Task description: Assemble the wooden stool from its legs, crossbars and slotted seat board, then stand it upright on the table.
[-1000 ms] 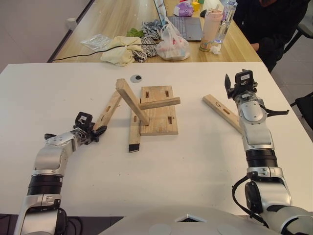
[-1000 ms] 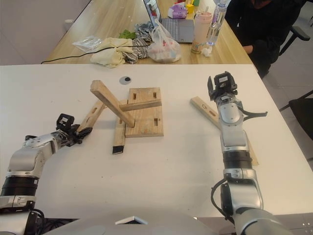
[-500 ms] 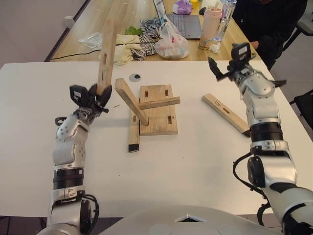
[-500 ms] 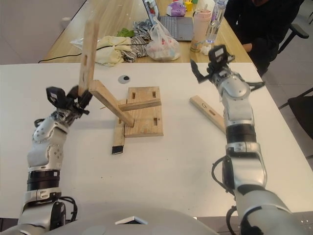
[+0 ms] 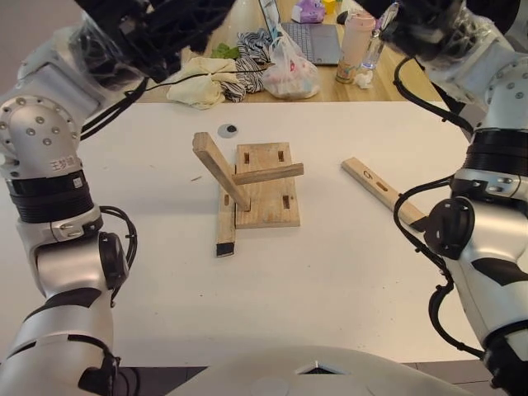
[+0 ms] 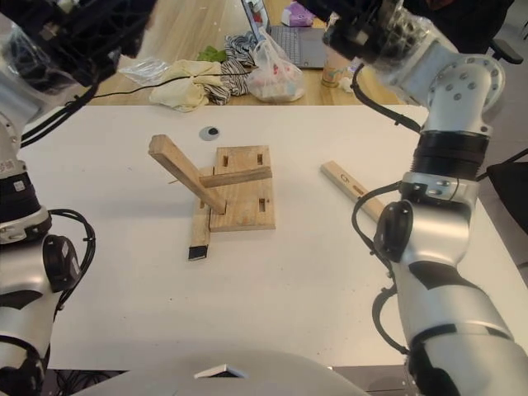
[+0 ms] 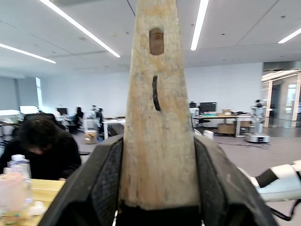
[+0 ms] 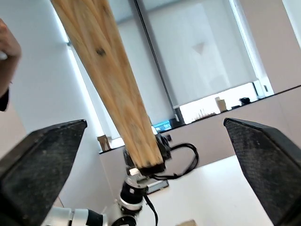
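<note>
Stool leg, clamped in left tool, likely bound for seat board at centre frame; right tool spread apart.

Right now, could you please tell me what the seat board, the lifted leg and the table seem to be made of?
Seat board: bare pale wood, grain showing, no gloss.
Lifted leg: the same raw wood, with grain and a dark pen mark.
Table: smooth matt white top, probably laminate.

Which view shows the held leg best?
Left wrist view: the leg, slots visible, stands clamped in the left pincer. The right wrist view shows it farther off, slanted; the eye views catch the left arm raised.
</note>
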Robot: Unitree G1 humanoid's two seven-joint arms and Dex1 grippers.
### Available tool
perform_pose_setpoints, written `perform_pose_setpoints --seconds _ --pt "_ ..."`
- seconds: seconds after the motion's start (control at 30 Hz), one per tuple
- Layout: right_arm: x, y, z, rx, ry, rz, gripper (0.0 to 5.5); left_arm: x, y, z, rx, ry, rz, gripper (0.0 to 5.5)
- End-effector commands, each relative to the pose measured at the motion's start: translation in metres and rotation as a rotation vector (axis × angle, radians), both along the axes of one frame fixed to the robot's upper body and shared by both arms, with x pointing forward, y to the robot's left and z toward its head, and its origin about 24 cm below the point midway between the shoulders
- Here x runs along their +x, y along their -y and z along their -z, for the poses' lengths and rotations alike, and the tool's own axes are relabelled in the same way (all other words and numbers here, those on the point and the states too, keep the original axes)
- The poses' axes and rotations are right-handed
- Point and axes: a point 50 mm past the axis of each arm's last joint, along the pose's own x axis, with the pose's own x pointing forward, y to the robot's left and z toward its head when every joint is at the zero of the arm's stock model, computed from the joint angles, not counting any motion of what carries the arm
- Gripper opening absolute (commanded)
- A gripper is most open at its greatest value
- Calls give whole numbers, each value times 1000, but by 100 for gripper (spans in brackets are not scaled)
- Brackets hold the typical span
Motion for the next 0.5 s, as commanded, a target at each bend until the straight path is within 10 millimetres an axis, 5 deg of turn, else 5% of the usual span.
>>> perform_pose_setpoints --seconds 0.03,0.2,0.5 --pt "-17 5 -14 115 -1 -122 540 -3 13 14 82 -41 44 200" --pt "-20 5 -9 128 -38 -100 540 -6 21 32 165 -72 45 200" --pt "-9 14 -9 179 -87 -18 392 -1 19 51 211 -96 -11 200"
